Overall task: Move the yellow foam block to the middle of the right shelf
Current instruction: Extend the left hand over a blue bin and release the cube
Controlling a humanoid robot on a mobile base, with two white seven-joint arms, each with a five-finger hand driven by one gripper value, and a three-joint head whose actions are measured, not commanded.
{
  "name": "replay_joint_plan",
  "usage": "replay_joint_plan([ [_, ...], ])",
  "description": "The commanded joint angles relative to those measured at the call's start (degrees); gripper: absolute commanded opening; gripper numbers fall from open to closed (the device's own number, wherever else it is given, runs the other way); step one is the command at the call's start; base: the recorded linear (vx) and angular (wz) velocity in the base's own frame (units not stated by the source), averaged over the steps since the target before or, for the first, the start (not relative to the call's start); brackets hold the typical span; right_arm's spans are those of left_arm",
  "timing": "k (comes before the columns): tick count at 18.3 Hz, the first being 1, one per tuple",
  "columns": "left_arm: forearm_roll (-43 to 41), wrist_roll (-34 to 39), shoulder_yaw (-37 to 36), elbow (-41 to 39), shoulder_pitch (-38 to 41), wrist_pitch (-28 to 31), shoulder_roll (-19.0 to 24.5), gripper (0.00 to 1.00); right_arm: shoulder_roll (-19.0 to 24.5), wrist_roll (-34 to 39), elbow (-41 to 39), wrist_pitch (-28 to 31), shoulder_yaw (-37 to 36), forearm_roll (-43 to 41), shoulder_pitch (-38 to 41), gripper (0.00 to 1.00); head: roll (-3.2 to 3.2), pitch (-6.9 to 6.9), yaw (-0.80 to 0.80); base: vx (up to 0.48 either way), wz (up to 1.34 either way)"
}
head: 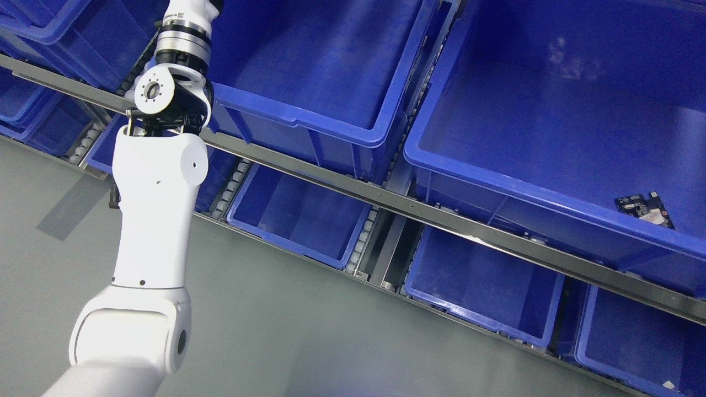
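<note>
The glossy white plastic left arm (157,220) rises from the lower left past the top edge; its hand is out of frame. Smooth blue plastic bins (331,82) line a grey metal roller shelf (386,198). No yellow foam block shows.

Even, cool overhead light; sharp focus throughout. Soft glare patch on far wall of right bin (557,55). Faint shadow on grey floor (66,209) at left. Frame tilted.
</note>
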Motion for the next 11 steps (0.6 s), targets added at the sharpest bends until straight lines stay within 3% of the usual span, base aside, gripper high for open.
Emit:
replay_joint_plan([
  [1, -0.1, 0.2, -2.1, 0.9, 0.1, 0.0, 1.0, 0.78, -1.0, 0.0, -1.0, 0.0, 0.0, 0.2, 0.1, 1.0, 0.0, 0.0, 0.0, 0.0, 0.0],
  [2, -0.1, 0.1, -2.2, 0.9, 0.1, -0.1, 1.0, 0.86, -1.0, 0.0, -1.0, 0.0, 0.0, 0.2, 0.1, 1.0, 0.0, 0.0, 0.0, 0.0, 0.0],
  [4, -0.2, -0.3, -2.5, 0.8, -0.1, -0.3, 1.0, 0.91, -1.0, 0.0, -1.0, 0.0, 0.0, 0.2, 0.1, 1.0, 0.0, 0.0, 0.0, 0.0, 0.0],
  [11, -2.0, -0.2, -4.2, 0.8, -0.2, -1.0, 1.0, 0.94, -1.0, 0.0, -1.0, 0.0, 0.0, 0.2, 0.1, 1.0, 0.0, 0.0, 0.0, 0.0, 0.0],
])
